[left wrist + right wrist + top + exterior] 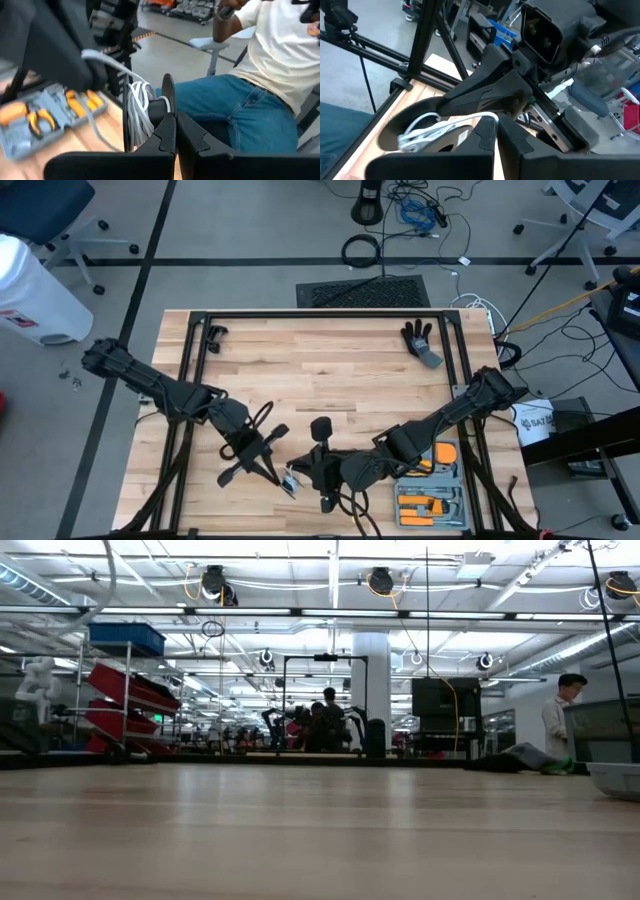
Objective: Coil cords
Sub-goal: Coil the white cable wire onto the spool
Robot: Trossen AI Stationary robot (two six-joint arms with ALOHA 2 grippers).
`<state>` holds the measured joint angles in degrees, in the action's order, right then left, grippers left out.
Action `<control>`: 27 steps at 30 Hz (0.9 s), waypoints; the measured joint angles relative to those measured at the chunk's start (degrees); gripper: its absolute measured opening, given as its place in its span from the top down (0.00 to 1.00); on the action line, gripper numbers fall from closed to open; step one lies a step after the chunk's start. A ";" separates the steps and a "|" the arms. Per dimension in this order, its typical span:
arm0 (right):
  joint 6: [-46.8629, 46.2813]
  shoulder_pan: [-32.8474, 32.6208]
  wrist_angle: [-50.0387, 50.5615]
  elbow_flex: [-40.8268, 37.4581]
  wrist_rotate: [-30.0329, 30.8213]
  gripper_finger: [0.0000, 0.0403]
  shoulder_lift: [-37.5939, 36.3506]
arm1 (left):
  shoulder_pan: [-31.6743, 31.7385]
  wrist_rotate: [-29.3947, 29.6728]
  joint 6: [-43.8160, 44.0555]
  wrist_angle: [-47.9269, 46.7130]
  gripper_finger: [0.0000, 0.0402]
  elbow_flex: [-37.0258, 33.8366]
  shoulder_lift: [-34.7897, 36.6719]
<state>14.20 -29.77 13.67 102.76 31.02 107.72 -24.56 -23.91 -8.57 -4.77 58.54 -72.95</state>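
We find both arms brought together at the near edge of the table point(330, 370), just beside the grey tool case point(432, 485) with its orange-handled tools.

The left gripper point(176, 136) has its fingers pressed together on the dark reel point(167, 102); the grip appears to fall on the edge of the disc, though the wrist view is close and partly blocked, so we cannot fix the exact contact.

The white cord point(137, 107) lies in several loose turns against the reel, held up off the wood between the two grippers.

The right gripper point(496, 131) is likewise closed, pinching a strand of the cord where it leaves the bundle.

A person in jeans and a pale shirt point(260, 75) sits just beyond the table edge.

Handling assessment:
- We judge the cord light, limp and thin. It will not hold a shape unaided and will slide off the stack if tension drops.
- The reel looks rigid and light, with a smooth rim that may twist in a narrow pinch.
- We recommend holding the reel by its disc, clear of the winding, and taking the cord close to the reel, so that only a short free length needs guiding.
- Strain should be kept gentle; the loops already look uneven and could snag.
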 joint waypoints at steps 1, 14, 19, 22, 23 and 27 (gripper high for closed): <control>0.00 0.05 -0.22 0.00 -0.10 1.00 0.07 | 0.01 -0.50 -0.85 0.79 1.00 0.00 -0.32; -1.05 2.69 -2.24 0.09 -10.07 1.00 1.14 | -0.08 -3.30 -4.60 4.67 1.00 -0.04 -1.00; -1.51 3.70 -2.38 0.09 -17.73 1.00 1.14 | -0.40 -6.49 -6.92 5.32 1.00 -0.04 -1.03; -2.46 4.19 -2.45 0.09 -20.41 1.00 1.14 | -0.65 -6.96 -7.17 7.24 1.00 -0.04 -1.03; -2.98 4.42 -2.64 0.09 -21.13 1.00 1.24 | -0.63 -6.96 -7.27 7.57 1.00 -0.04 -1.03; -3.48 5.28 -3.93 0.07 -22.80 1.00 1.85 | -0.58 -6.94 -7.33 8.28 1.00 -0.04 -1.03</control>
<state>10.72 -24.49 9.74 102.83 8.22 109.57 -25.15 -30.85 -15.91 3.51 58.50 -73.97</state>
